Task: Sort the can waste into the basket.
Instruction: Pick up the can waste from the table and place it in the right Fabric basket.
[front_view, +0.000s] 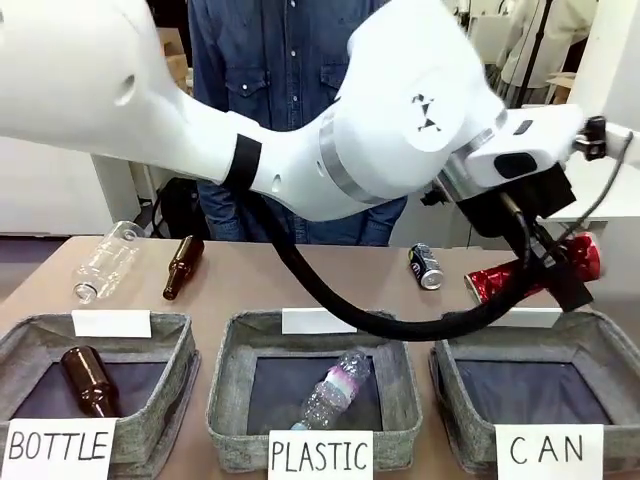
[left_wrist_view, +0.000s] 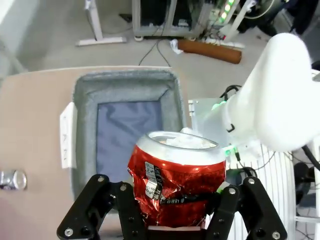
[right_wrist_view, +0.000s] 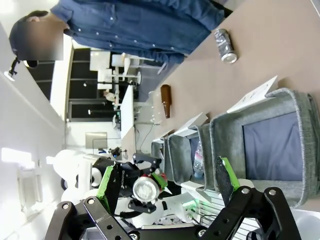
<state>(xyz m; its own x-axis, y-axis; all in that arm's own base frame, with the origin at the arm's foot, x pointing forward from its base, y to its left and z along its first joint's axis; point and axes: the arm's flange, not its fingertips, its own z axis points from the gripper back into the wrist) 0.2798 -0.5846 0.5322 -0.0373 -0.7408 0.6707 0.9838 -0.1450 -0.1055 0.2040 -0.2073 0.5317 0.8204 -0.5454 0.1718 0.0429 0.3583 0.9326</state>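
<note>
The crushed red can hangs in the air above the far rim of the grey basket signed "CAN", and my left gripper is shut on it. In the left wrist view the red can sits between the black fingers, with the basket right below and beyond it. The dark can with a silver top lies on the table behind the basket, left of the gripper. My right gripper stands open with nothing in it, off the basket's outer side. The dark can lies farther off in that view.
A "PLASTIC" basket holds a clear bottle; a "BOTTLE" basket holds a brown one. A clear plastic bottle and a brown glass bottle lie at the table's far left. A person in a denim shirt stands across the table.
</note>
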